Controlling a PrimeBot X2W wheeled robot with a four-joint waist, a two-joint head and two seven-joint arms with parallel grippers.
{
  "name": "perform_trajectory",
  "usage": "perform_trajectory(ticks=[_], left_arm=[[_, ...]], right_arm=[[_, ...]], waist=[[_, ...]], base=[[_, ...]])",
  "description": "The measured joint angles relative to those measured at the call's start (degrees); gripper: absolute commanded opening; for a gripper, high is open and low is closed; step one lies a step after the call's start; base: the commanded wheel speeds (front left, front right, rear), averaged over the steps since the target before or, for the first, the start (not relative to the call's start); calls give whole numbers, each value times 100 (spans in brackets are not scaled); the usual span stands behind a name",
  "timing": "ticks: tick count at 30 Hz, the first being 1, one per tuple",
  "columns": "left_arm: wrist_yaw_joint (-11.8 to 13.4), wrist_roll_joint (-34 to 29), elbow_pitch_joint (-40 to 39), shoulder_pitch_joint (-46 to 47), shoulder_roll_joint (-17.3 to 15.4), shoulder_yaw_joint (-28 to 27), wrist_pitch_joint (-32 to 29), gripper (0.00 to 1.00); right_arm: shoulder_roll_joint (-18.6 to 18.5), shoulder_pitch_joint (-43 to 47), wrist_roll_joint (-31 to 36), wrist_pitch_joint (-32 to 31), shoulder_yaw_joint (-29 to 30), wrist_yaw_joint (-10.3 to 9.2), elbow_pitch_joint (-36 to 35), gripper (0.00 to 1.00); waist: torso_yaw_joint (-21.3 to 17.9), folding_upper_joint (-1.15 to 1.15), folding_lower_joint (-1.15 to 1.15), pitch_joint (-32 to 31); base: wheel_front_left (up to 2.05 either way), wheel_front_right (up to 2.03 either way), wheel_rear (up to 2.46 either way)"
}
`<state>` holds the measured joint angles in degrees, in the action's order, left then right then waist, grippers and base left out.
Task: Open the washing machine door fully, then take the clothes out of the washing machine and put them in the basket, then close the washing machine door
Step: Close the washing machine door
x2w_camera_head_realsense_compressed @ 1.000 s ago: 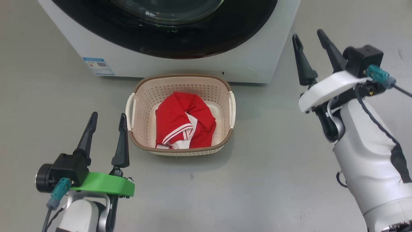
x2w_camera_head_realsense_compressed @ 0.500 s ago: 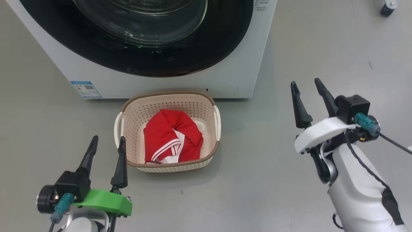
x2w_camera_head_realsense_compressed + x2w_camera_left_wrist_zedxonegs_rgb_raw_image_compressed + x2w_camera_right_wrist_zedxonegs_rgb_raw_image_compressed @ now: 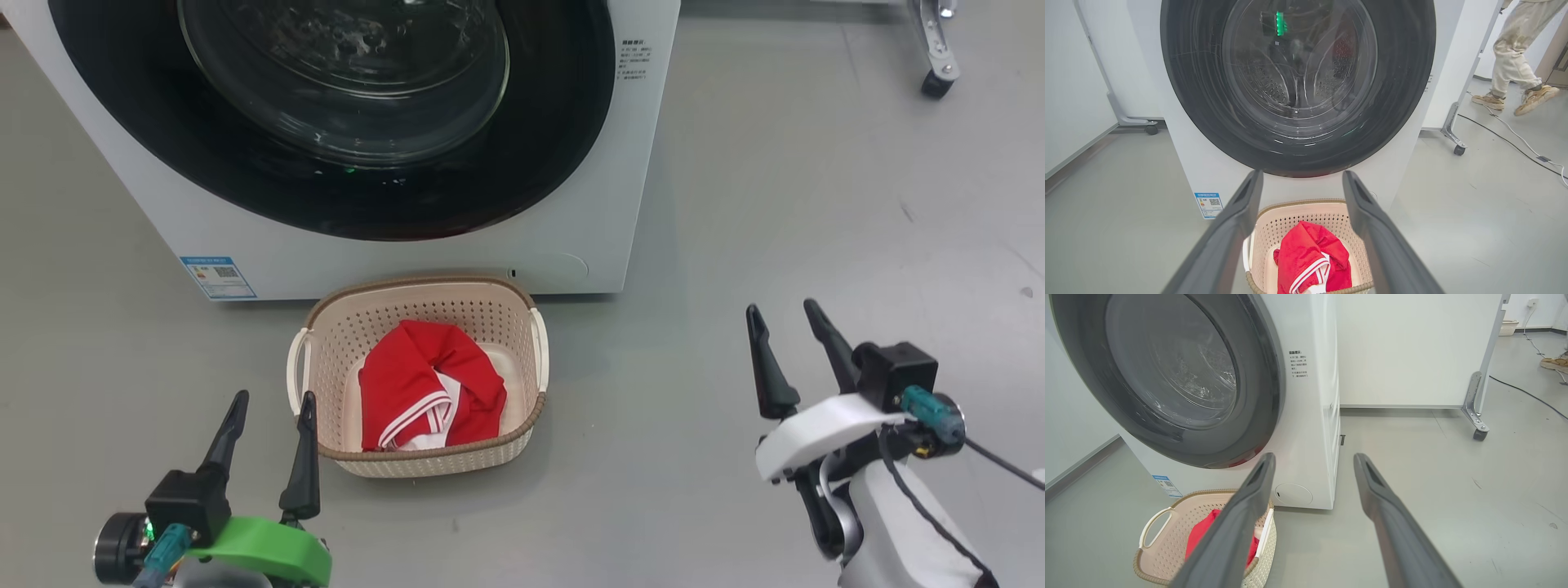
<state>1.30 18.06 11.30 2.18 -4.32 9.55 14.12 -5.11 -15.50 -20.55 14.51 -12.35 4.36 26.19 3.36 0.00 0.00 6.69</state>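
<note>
Looks done imo: washing machine door [image 3: 343,82] seems shut, clothes [image 3: 429,384] in basket [image 3: 392,320], left gripper [image 3: 274,396] & right gripper [image 3: 780,307] spread empty, nxt just park arms.

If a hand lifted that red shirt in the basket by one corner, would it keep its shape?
Probably not: the clothes lie crumpled in soft folds, so they should hang limp. Thin fabric, so likely light. The basket looks like light perforated plastic and might shift if cloth snagged.
</note>
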Motion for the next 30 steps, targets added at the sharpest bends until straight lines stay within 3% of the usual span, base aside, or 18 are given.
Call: perform_trajectory(ticks=[30], left_arm=[[142, 0, 16, -427, -32, 1, -153, 100]], right_arm=[[74, 1191, 359, 0, -185, -203, -681, 100]], waist=[[-94, 0, 0, -448]], base=[[0, 0, 0]])
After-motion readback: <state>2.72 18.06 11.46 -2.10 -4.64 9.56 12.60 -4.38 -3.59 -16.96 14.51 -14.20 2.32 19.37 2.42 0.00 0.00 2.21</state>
